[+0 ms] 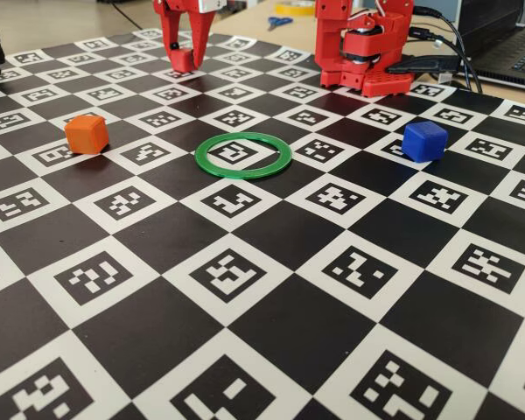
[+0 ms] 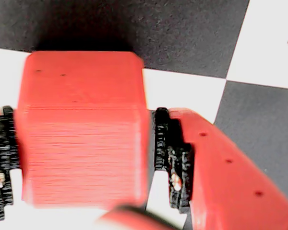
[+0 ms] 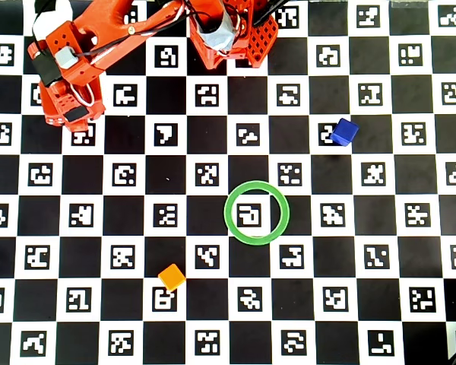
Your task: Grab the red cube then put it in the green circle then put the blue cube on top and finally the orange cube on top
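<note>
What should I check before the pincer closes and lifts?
1. Red cube between the pincer fingers: ok.
2. Pads touching the cube: not ok on the right in the wrist view, a gap shows; left cannot tell.
3. Green circle empty: ok.
4. Blue cube outside the ring: ok.
5. Orange cube outside the ring: ok.
</note>
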Motion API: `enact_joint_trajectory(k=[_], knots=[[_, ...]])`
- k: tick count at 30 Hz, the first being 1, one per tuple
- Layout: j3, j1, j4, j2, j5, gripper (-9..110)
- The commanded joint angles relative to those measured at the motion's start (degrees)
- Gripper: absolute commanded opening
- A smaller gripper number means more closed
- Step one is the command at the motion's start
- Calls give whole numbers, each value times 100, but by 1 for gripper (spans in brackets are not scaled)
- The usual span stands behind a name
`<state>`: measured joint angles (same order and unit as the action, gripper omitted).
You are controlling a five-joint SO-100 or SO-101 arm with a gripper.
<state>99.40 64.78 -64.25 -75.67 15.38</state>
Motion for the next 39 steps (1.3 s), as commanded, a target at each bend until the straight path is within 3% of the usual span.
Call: enact_joint_trajectory(k=[1,10,26,39], knots=[[-149,-26,62,-114,-26,19],[-132,-44,141,-114,-79,10],[18,-62,448,-352,-193,10],[-1257,-176,-721,-694,-729,6]])
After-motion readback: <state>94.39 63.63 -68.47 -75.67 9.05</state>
